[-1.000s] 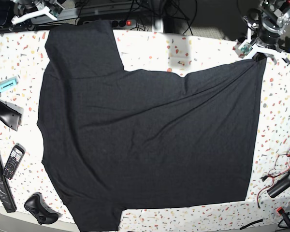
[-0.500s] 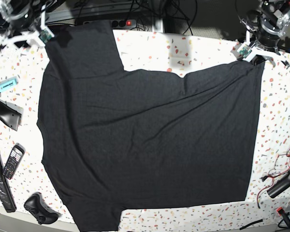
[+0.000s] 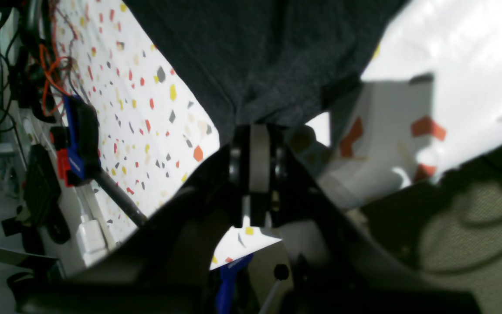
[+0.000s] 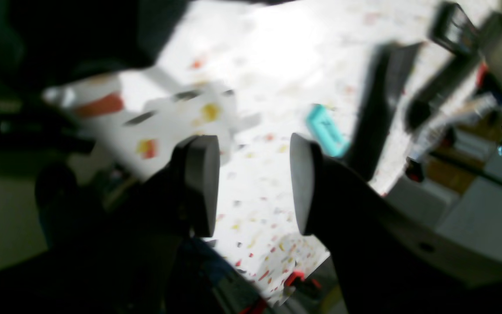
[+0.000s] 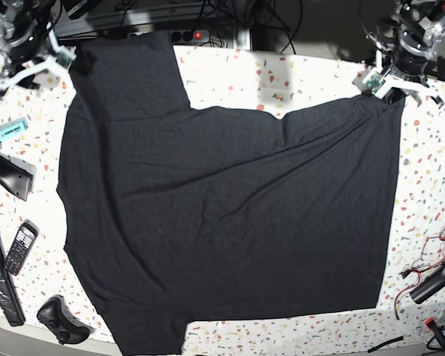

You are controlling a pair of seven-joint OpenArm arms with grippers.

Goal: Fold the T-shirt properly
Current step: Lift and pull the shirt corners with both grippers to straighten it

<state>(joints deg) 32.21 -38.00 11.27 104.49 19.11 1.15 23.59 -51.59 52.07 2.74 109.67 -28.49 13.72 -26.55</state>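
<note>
The left gripper [image 3: 251, 131] should keep its jaws clenched on the large black fabric T-shirt [image 5: 230, 208] corner while the right gripper [image 4: 251, 183], jaws released, regrasps squarely.

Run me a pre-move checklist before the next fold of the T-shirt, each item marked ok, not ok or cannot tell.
1. T-shirt lies spread flat on the table, only light wrinkles: ok.
2. Left gripper shut on the T-shirt's corner, dark fabric pinched between its pads: ok.
3. Right gripper gripping the T-shirt: not ok; it is open, nothing between its pads, only table behind.
4. Right gripper near the sleeve corner by the table's far edge: ok in the base view.
5. Loose items beside the cloth, highlighter and phone, off the fabric: ok.
6. Print side facing down: cannot tell; only plain black shows.
</note>
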